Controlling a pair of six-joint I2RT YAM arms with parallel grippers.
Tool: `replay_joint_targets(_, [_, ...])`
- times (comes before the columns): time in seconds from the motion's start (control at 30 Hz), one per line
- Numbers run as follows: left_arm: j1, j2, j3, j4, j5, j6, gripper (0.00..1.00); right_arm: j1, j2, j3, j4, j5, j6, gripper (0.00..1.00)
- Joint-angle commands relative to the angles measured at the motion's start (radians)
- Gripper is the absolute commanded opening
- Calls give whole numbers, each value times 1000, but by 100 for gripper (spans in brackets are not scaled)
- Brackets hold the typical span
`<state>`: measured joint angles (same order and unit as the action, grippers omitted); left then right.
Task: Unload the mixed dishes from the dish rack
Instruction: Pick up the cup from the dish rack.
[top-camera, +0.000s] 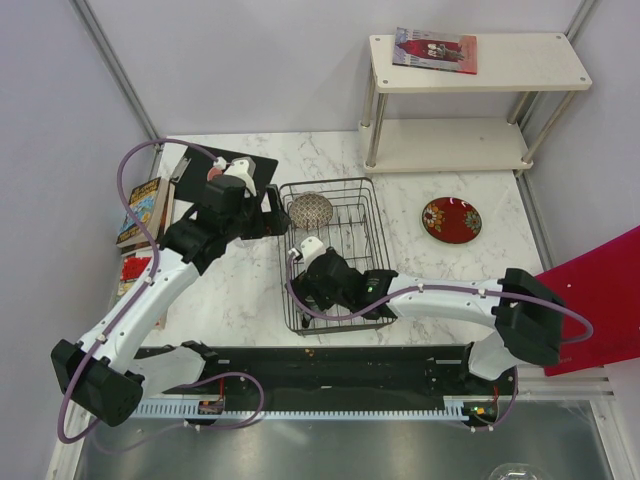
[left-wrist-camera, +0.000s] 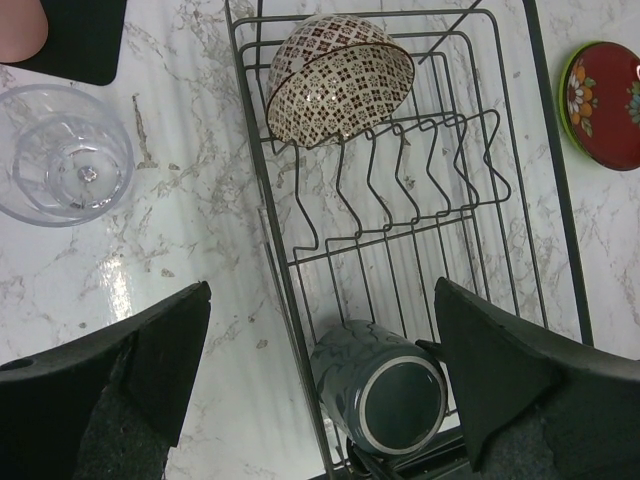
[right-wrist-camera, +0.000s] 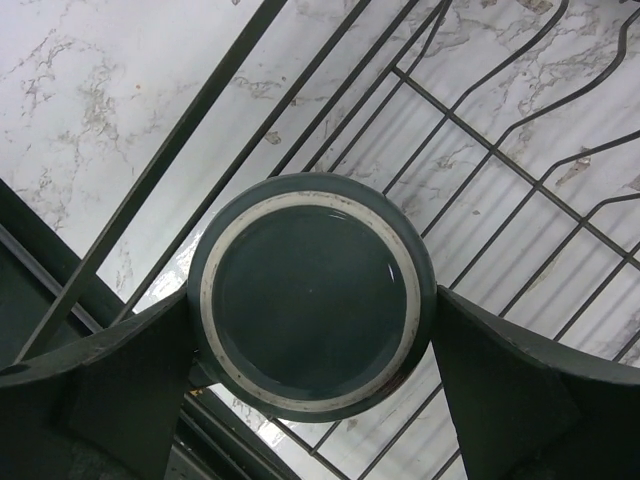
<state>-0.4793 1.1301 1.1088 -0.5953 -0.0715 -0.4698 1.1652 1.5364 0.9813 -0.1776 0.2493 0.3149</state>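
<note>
white shelf (top-camera: 530, 62) with magazine (top-camera: 435, 50), black mat (left-wrist-camera: 85, 45), books (top-camera: 143, 210) at left edge

The left fingers (left-wrist-camera: 110, 400) are matt black with a coarse, grainy face. Between the right fingers (right-wrist-camera: 500, 400), the mug (right-wrist-camera: 310, 290) has a glossy dark-grey glaze and a pale, duller ring on its end. Beyond the left fingers, the rack (left-wrist-camera: 285, 268) is thin, smooth dark wire, the bowl (left-wrist-camera: 340, 75) is glazed ceramic, the glass (left-wrist-camera: 65, 155) is clear, and the tabletop (left-wrist-camera: 200, 220) is polished and marble-look.
</note>
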Motion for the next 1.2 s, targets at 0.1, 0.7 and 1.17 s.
replay_joint_targets(0.1, [-2,-21,-6,46,13,-18,99,8,53,28,10,-7,38,98])
replay_joint_targets(0.7, [-2,-21,-18,57,12,-24,99,14,-175,69,-91,54,24,0])
replay_joint_targets(1.17, [7,-107,-119,303,289,-141,99,-327,-558,-165,301,-158,319,0])
